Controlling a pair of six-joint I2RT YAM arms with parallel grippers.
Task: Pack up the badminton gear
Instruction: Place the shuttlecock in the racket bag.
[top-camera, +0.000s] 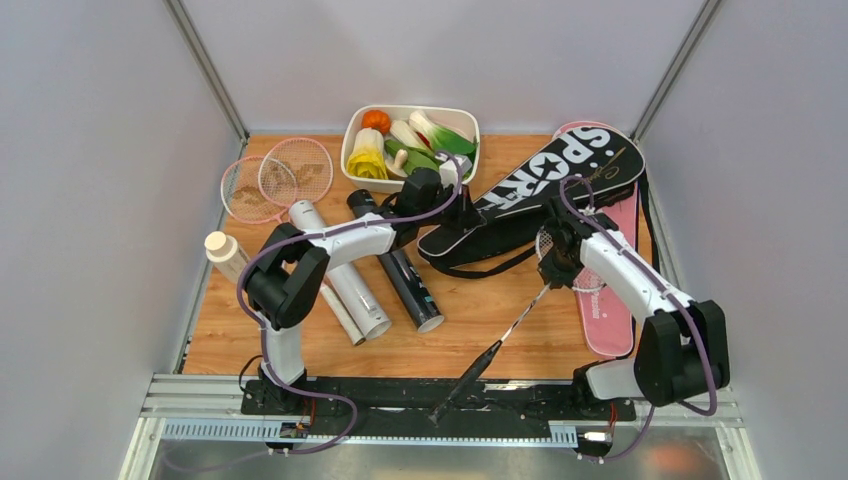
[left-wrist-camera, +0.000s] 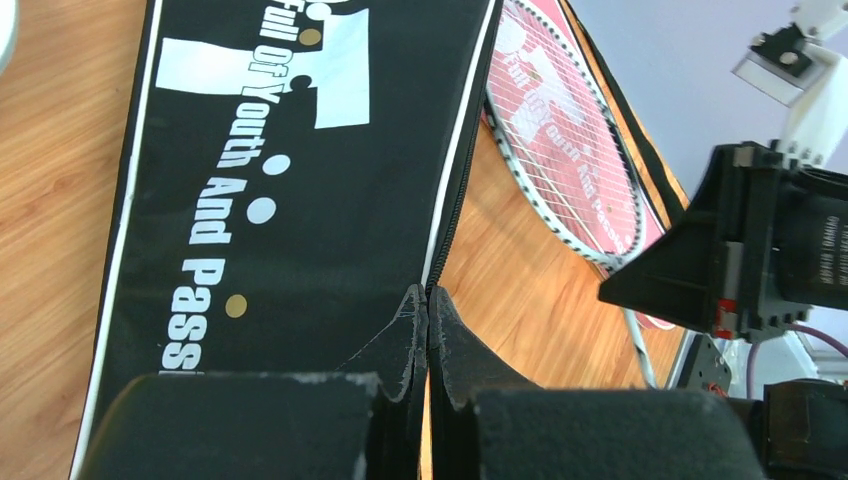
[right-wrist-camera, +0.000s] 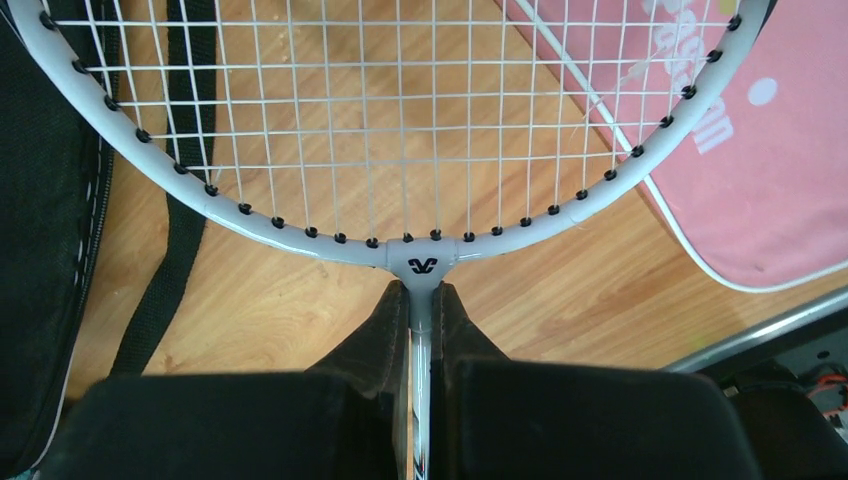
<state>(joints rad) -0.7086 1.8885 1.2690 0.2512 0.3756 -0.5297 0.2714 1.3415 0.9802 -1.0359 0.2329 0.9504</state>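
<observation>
Fabric at the zip edge of the black cover (left-wrist-camera: 300, 200) is met by the fully closed left gripper (left-wrist-camera: 428, 318), probably to lift the mouth; an actual pinch can't be confirmed. Just beside that cover, the silver racquet (right-wrist-camera: 418, 262) is clamped by the shaft in the right gripper (right-wrist-camera: 421, 305), likely for sliding in.

Black fabric racquet cover (top-camera: 540, 185): white "SPORT" lettering, white piping, white and tan dots. Pink flat racquet cover (top-camera: 612, 310): white print. Silver thin-framed racquet (right-wrist-camera: 420, 262): white strings, black grommets, black logo. Two pink thin-framed racquets (top-camera: 272, 182). White long tube (top-camera: 345, 280), black long tube (top-camera: 405, 275). White plastic tray (top-camera: 410, 108): green, yellow, orange toy vegetables. Light brown wood-grain table (top-camera: 500, 330).
</observation>
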